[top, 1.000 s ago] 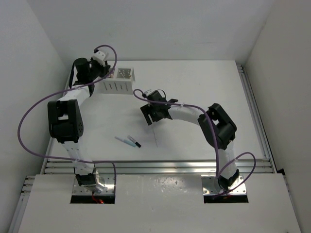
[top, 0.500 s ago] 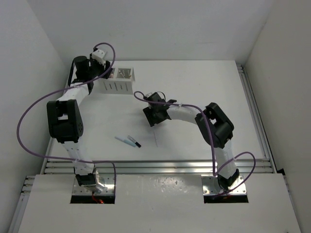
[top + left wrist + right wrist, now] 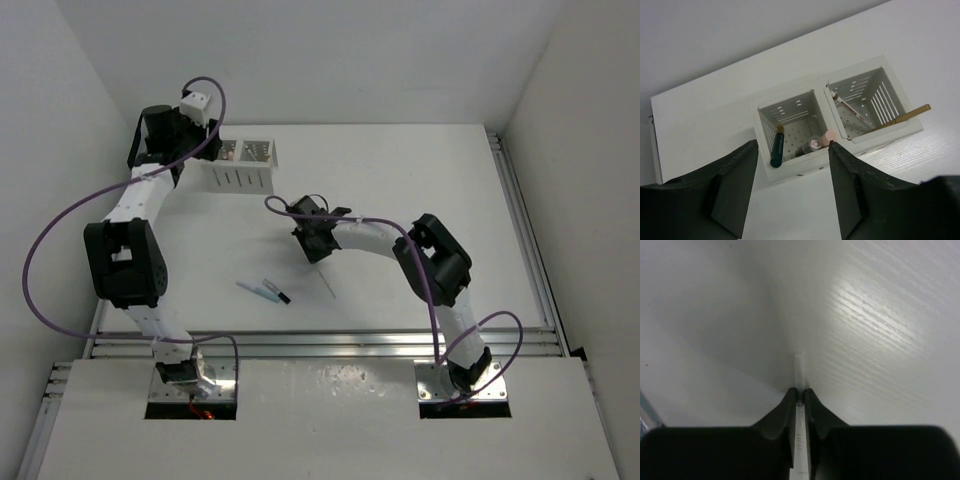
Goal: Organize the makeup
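Moved since earlier frame: right end effector (image 3: 799, 391) has come down onto the tabletop (image 3: 420, 180) and closed; left arm has drawn back from the box (image 3: 790, 98), jaws now parted.
Held item: thin white stick (image 3: 799, 367), lying flat on the tabletop mid-field; the top view shows it swung to a slant.
Handling (judged, not tested): light, rigid, smooth and very narrow, so apt to roll or pivot in the jaws. The hold appears to sit near one end; nearer the middle would steady it.
Right arm: right end effector clamped on the thin white stick, fingers low to the surface, forearm reaching in from the right.
Left arm: left end effector (image 3: 792, 146) wide open and holding nothing, hovering over the box, elbow folded.
Other makeup: pale blue stick (image 3: 250, 289) and black stick (image 3: 278, 293) lie just beside each other on the tabletop; pink stick (image 3: 829, 135), tan stick (image 3: 905, 116) and gold-ended stick (image 3: 777, 148) are already boxed.
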Robot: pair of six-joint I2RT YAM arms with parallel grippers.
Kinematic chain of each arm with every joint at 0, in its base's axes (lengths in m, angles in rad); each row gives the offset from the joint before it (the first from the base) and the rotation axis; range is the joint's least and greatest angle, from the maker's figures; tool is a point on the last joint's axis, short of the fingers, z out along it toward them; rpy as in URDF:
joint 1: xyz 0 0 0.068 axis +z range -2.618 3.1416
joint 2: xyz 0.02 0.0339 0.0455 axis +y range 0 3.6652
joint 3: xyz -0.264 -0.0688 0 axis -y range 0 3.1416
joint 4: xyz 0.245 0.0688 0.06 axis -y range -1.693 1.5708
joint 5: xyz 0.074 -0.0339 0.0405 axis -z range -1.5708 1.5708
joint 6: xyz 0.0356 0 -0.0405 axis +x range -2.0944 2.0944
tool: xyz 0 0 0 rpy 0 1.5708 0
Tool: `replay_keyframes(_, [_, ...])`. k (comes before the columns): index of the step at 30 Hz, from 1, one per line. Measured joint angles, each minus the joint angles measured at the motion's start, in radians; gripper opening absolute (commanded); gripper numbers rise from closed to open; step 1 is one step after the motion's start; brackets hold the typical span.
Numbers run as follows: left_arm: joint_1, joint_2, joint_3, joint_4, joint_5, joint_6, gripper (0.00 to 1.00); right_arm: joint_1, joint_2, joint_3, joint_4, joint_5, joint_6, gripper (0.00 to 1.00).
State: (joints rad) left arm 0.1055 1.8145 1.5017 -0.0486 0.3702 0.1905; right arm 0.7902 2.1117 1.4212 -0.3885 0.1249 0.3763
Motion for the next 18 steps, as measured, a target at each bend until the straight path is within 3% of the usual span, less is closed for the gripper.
replay_keyframes(2, [0.000, -0.023, 0.000, -0.025, -0.005, 0.000, 0.65, 0.005, 0.018, 0.034, -0.034, 0.008, 0.006, 0.00])
replay_keyframes(11, [0.032, -0.091, 0.000, -0.098, -0.013, 0.011, 0.65, -0.009, 0.023, 0.043, -0.019, 0.011, 0.004, 0.00])
replay_keyframes(14, [0.048, -0.097, 0.000, -0.112, -0.012, 0.014, 0.65, -0.040, 0.022, 0.035, 0.107, -0.005, -0.035, 0.00])
replay_keyframes(18, [0.058, -0.101, 0.000, -0.130, -0.012, 0.015, 0.65, -0.079, 0.009, 0.037, 0.410, -0.032, -0.089, 0.00])
